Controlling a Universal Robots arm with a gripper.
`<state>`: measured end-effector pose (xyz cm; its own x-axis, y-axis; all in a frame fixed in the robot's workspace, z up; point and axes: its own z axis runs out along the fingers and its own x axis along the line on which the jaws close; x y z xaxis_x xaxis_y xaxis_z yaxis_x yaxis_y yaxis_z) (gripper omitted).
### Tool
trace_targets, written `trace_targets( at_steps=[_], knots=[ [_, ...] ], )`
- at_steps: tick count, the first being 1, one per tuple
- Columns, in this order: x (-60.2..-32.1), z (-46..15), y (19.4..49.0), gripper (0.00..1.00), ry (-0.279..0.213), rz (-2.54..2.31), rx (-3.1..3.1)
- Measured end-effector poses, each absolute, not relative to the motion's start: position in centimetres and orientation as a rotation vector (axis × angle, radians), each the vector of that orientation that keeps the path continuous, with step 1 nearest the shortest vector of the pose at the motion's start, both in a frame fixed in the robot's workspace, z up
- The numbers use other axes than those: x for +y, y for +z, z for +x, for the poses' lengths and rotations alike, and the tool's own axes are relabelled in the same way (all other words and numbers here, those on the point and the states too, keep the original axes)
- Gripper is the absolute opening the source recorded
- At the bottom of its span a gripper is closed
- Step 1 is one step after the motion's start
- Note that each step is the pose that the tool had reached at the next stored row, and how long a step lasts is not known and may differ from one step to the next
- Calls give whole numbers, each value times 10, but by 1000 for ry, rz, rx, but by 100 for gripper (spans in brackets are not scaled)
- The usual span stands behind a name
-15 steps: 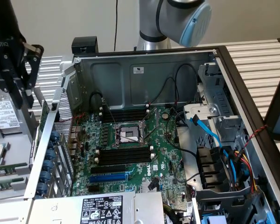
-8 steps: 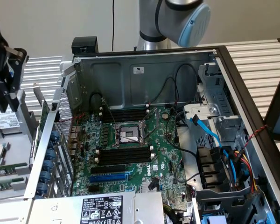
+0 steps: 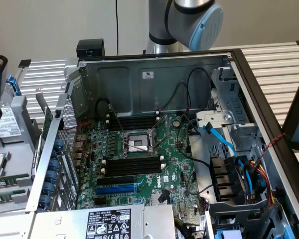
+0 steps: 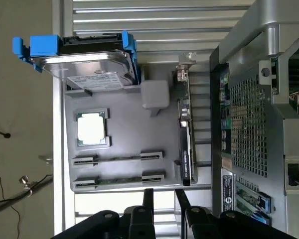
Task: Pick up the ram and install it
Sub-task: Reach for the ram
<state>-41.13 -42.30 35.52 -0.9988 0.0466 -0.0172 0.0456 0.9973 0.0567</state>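
Hovers with gripper (image 4: pixel 164 206) spread wide and empty near the ram (image 4: pixel 118 179), racked edge-up in the gray tray (image 4: pixel 132 137) as second stick out from the CPU (image 4: pixel 92 128); probably best centred mid-length, square to board, clear of neighbouring stick (image 4: pixel 118 158).

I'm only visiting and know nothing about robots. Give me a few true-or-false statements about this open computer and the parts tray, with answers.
1. The black two-fingered gripper is holding a memory stick. False: its jaws stand open with nothing between them.
2. Two thin green ram sticks lie in the grey plastic tray. True.
3. A green stick stands in the long black memory slots on the motherboard. False: those slots are bare.
4. The silver hard drive sits in a blue frame. True.
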Motion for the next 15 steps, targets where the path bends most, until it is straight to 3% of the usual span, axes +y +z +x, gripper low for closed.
trace_targets(
  at_steps=[8,15],
  knots=[
    [-423,-452,355,31,88,71,3123],
    [-423,-452,355,31,89,-9,3125]
  ],
)
